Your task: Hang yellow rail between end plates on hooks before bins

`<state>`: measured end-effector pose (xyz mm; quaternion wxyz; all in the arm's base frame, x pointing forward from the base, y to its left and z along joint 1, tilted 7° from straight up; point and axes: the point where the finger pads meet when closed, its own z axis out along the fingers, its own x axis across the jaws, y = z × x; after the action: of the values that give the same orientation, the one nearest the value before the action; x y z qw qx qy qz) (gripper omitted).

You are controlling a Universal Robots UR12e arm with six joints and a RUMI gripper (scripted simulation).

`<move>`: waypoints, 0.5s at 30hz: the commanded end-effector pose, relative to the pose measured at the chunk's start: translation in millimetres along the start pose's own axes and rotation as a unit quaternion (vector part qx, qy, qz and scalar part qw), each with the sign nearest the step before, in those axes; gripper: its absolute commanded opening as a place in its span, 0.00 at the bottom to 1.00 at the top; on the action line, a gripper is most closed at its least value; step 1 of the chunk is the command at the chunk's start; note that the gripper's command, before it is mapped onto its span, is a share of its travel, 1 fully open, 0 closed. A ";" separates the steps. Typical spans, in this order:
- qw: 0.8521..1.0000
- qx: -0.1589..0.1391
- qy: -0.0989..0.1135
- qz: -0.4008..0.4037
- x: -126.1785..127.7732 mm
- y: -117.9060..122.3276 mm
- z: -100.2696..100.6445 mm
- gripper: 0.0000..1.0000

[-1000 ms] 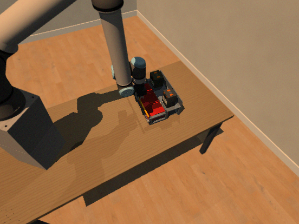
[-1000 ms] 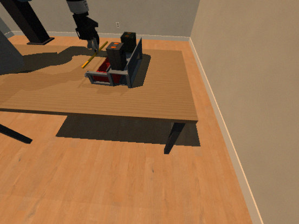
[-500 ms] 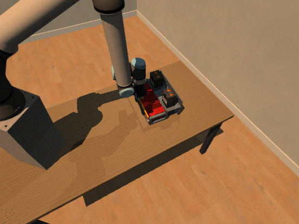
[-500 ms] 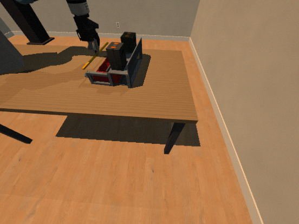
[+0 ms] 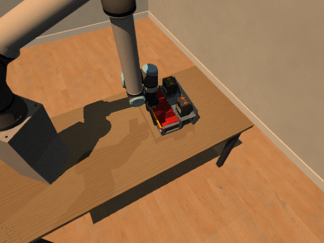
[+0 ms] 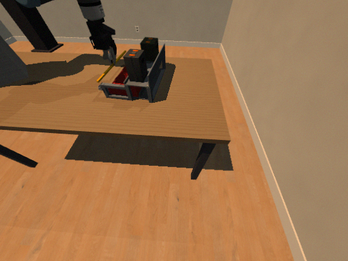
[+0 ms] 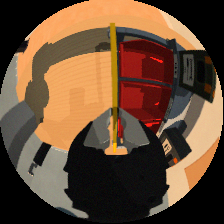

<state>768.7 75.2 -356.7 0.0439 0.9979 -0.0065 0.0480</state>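
From the exterior view, left to right: holds the yellow rail (image 5: 158, 121) (image 6: 101, 76) (image 7: 114, 65) clamped in the pincer (image 5: 152, 106) (image 6: 112, 63) (image 7: 114, 108), above the table (image 5: 205, 103) (image 6: 189, 94) (image 7: 75, 75), toward its far edge. Could twist in that narrow grip on touching one hook first. Could land on an end plate at the near hook (image 6: 100, 87) (image 7: 109, 33) through a slight lengthwise error, given so tight a fit. Could tip or jam by lowering with one end low. Could also brush the red bins (image 5: 165, 111) (image 6: 121, 76) (image 7: 145, 97) by drifting toward the table's right edge; less likely to reach the dark box (image 5: 184, 107) (image 6: 135, 64) (image 7: 204, 70) beyond.

Looks slim, straight and yellow, more orange at the near end in the exterior view. Shows no bend. Runs along the front of the bins, not yet seated; cannot tell the exact clearance over the hooks.
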 end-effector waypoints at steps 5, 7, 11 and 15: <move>1.000 0.000 0.003 0.001 4.6 1.8 0.4 0.00; 1.000 0.000 0.003 0.001 4.6 1.9 0.9 0.00; 1.000 0.000 0.003 0.001 3.9 1.8 1.5 0.00; 1.000 0.000 0.003 0.001 3.5 1.8 1.2 0.00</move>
<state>769.4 75.1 -358.8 0.0439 0.9978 -0.0064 0.0485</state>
